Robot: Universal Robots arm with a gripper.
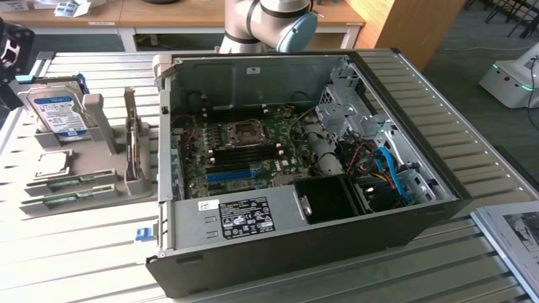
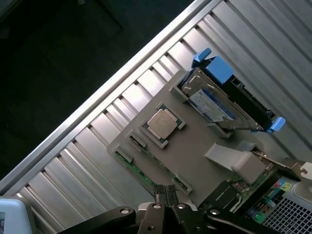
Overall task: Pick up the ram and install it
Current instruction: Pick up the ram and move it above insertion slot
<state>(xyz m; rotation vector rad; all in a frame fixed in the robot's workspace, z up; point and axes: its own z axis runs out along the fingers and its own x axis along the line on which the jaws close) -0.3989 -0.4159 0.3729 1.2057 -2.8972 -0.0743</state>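
Two slim green ram sticks lie flat in the front slots of a grey holder [image 1: 101,189], one [image 1: 65,181] behind the other [image 1: 57,200]; which one is the task's ram I cannot tell. In the wrist view a green stick [image 2: 141,170] runs along the holder's edge, just ahead of my gripper [image 2: 165,194]. The fingers are pressed together with nothing between them, hovering above the holder. In the exterior view the gripper [image 1: 10,50] is a dark shape at the left edge, above the holder. The open computer case [image 1: 168,82] shows its motherboard [image 1: 240,148].
On the holder [image 2: 195,146] also sit a hard drive [image 1: 57,112] in a blue caddy, a CPU [image 2: 162,123] and an upright card [image 1: 132,145]. The arm's elbow [image 1: 269,22] hangs behind the case. A blue slot [image 1: 229,175] lies on the motherboard. The slatted table's edge [image 2: 122,83] is close.
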